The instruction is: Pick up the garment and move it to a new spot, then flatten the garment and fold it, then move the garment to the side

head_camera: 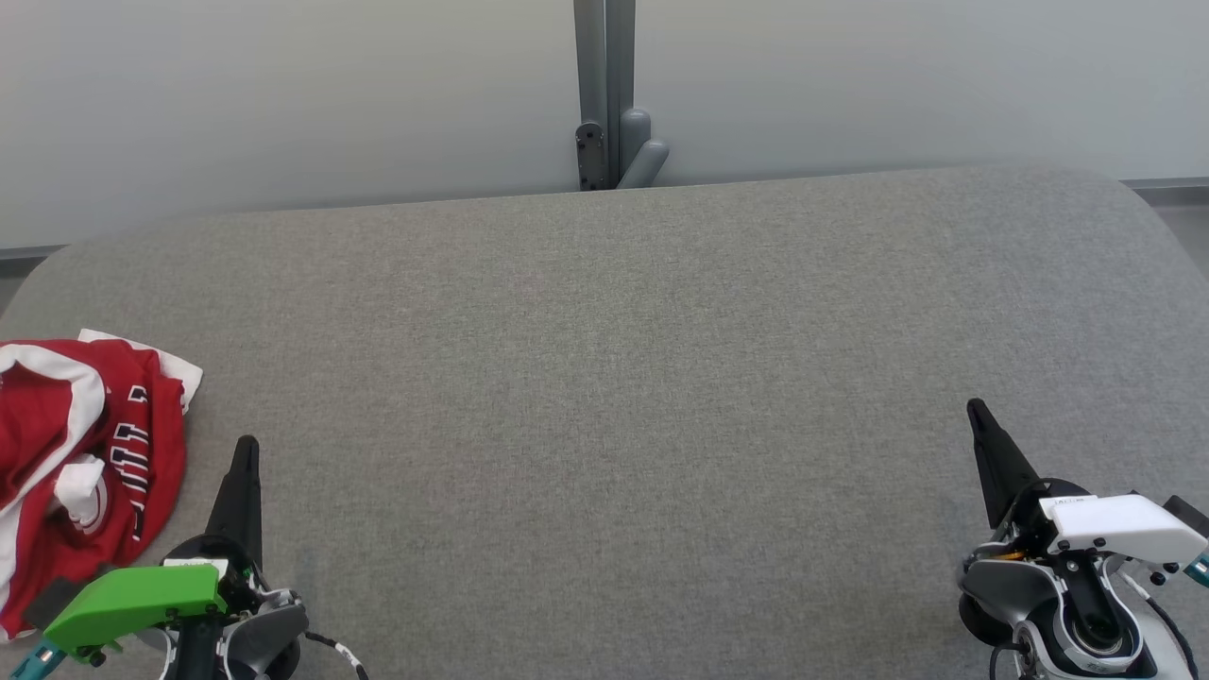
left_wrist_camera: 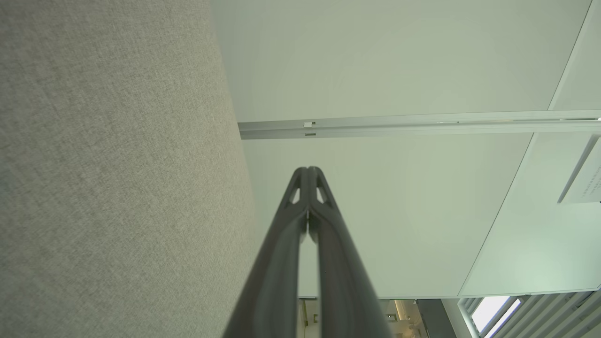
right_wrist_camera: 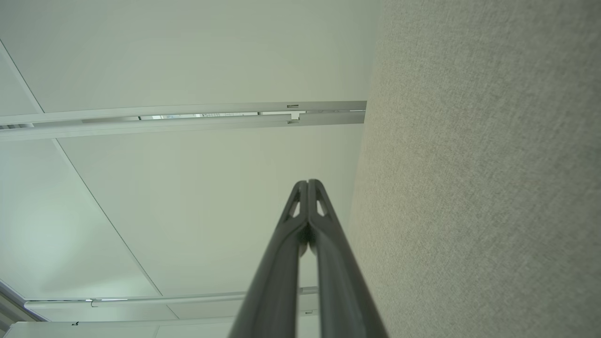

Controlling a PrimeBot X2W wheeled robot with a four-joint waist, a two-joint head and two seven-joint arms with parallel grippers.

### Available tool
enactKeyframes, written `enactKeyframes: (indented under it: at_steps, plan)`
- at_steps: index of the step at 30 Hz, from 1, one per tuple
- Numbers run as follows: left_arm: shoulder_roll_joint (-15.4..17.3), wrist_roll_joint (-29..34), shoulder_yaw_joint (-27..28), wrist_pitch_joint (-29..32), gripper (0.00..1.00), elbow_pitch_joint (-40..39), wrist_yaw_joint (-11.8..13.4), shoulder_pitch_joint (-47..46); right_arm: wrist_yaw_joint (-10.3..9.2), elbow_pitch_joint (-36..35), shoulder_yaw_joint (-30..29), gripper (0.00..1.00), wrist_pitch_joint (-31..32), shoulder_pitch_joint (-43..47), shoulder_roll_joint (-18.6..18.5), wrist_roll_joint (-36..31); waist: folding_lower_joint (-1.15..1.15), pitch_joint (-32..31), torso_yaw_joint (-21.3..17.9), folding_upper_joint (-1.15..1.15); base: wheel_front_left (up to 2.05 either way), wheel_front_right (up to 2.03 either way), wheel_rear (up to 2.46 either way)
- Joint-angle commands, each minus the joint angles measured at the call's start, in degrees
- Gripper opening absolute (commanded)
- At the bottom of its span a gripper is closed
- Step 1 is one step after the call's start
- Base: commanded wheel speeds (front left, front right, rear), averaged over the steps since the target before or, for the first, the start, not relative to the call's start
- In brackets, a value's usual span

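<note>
Grey table carries the crumpled red garment at its left edge, just left of the left hand. Both hands are clenched and empty. The right hand sits well apart, so the left is nearer.

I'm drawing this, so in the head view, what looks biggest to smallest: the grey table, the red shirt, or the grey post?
1. Grey table, largest.
2. Red shirt, though the picture's edge cuts it off.
3. Grey post, smallest; it stands farther back.
</note>
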Motion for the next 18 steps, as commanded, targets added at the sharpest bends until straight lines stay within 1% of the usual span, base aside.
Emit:
enactKeyframes:
  at_steps: [1, 18]
  plan:
    - [0.38, -0.18, 0.06, 0.10, 0.00, -0.17, -0.25, -0.55, 0.02, -0.19, -0.01, 0.00, 0.30, 0.74, -0.27, 0.44, 0.00, 0.00, 0.00, 0.15, 0.00, 0.00, 0.00]
    - [0.38, -0.18, 0.06, 0.10, 0.00, -0.17, -0.26, -0.55, 0.02, -0.19, -0.01, 0.00, 0.30, 0.74, -0.27, 0.44, 0.00, 0.00, 0.00, 0.15, 0.00, 0.00, 0.00]
